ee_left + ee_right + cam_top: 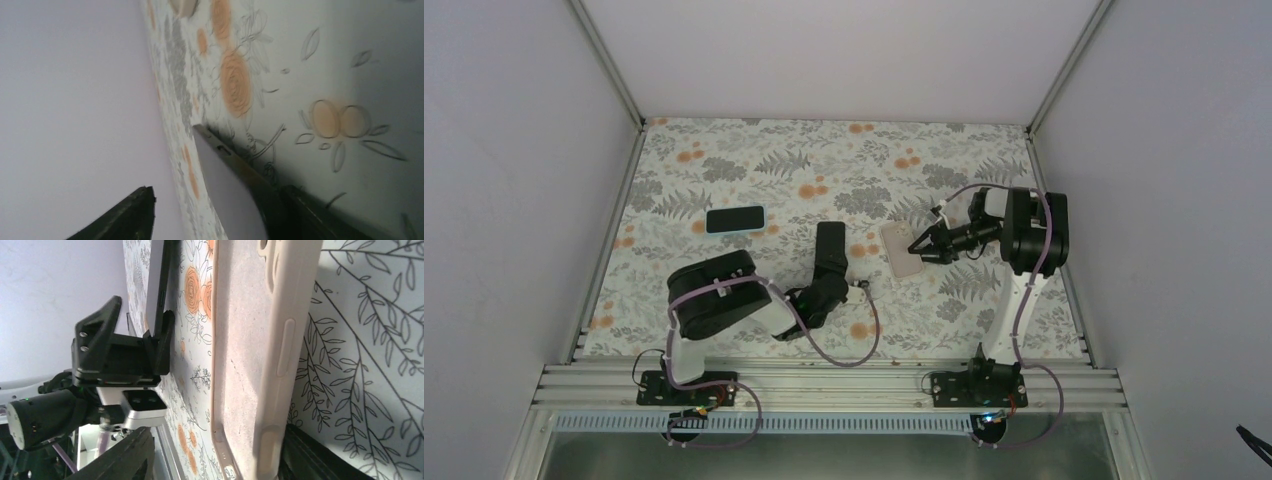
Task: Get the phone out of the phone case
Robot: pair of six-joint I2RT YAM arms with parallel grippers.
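The left gripper (pixel 829 268) stood partly open: the dark phone (pixel 831 240) rested against one of its fingers (pixel 310 220) while the other finger was well clear of it, so nothing was clamped. The right gripper (pixel 917 246) was likewise parted around the beige phone case (pixel 896 242), which lay on the floral table (pixel 724 165) and touched one finger only. The phone was out of the case, near it but apart. The left arm lay folded low, its forearm reaching toward the table's middle; the right arm stood tall, its wrist bent leftward
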